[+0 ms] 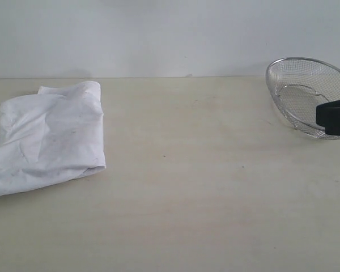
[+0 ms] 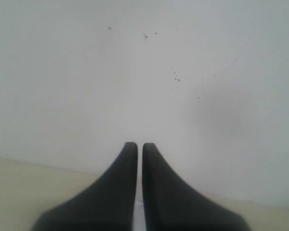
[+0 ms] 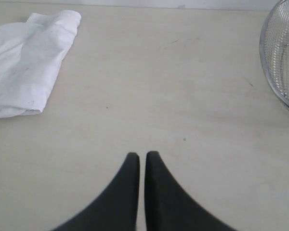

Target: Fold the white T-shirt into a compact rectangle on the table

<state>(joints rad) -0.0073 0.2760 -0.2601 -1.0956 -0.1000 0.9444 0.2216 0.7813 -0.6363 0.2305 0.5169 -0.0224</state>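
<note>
The white T-shirt (image 1: 45, 136) lies folded into a rough, plain white bundle at the left of the table (image 1: 204, 187), with no lettering showing. In the right wrist view the T-shirt (image 3: 24, 62) lies far off from my right gripper (image 3: 142, 154). That gripper is shut with nothing between its fingers and hangs over bare table (image 3: 183, 86). My left gripper (image 2: 139, 144) is shut too. It points at a pale speckled wall beyond the table edge, and only a sliver of the shirt shows in its view. Only the right pair of fingertips shows in the exterior view.
A silver wire-mesh basket (image 1: 306, 90) stands at the back right of the table, and its rim (image 3: 284, 57) also shows in the right wrist view. A black arm part (image 1: 334, 116) juts in at the right edge in front of it. A white wall backs the table.
</note>
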